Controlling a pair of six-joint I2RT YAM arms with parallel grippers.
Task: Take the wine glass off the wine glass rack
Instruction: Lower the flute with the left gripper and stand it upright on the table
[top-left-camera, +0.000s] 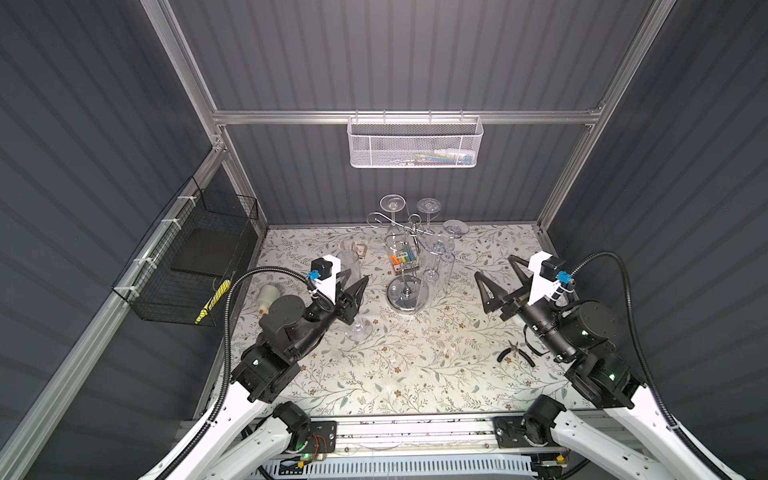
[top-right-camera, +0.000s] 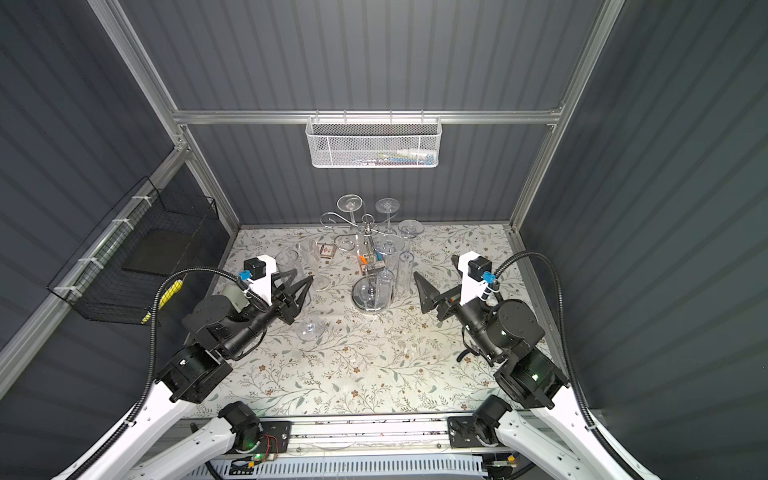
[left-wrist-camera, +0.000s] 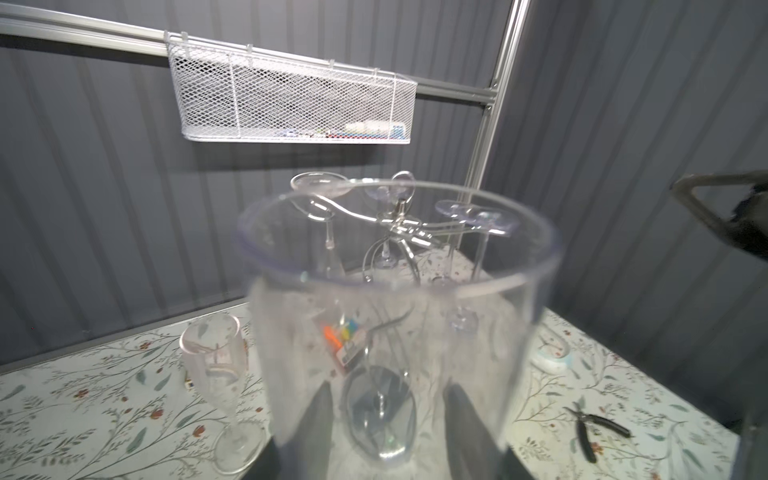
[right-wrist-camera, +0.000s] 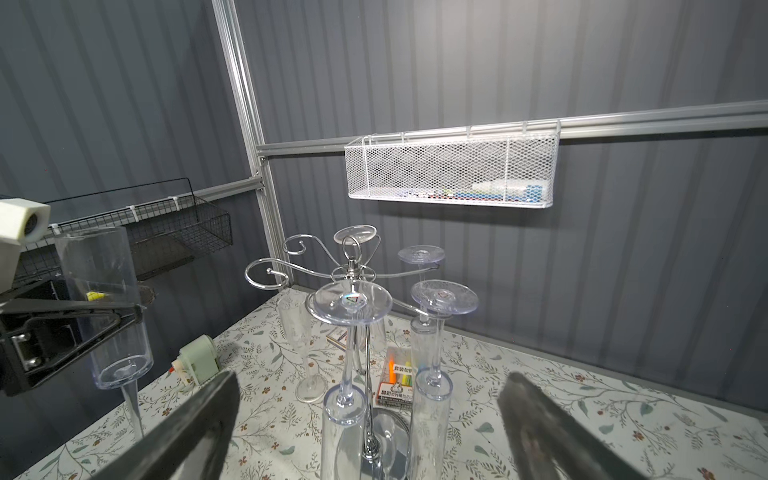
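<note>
Chrome rack (top-left-camera: 407, 297) stands at mid-table with four hanging glasses (right-wrist-camera: 353, 301) upside down on its arms. The glass (top-left-camera: 347, 266) being taken off sits upright in the left gripper (top-left-camera: 354, 284), left of the rack and well clear of it. Both fingers (left-wrist-camera: 465, 419) clamp the lower bowl from either side. The foot is well above the table (top-left-camera: 415, 374), not touching it. The right gripper (top-left-camera: 494, 268) hovers right of the rack, jaws spread wide and empty.

The bowl is smooth and clear, so the hold likely rests on friction alone. Too light a squeeze or a jolt could let the glass slide or tilt. Letting go before the foot sits flat would probably topple it, and a second glass (left-wrist-camera: 212, 357) standing near it on the far side could go down too. A swing to the right would bring the bowl against the hanging glasses, and the slim rack looks easy to tip. The right gripper's open fingers, near the rack, pose the same hazard if they advance.
</note>
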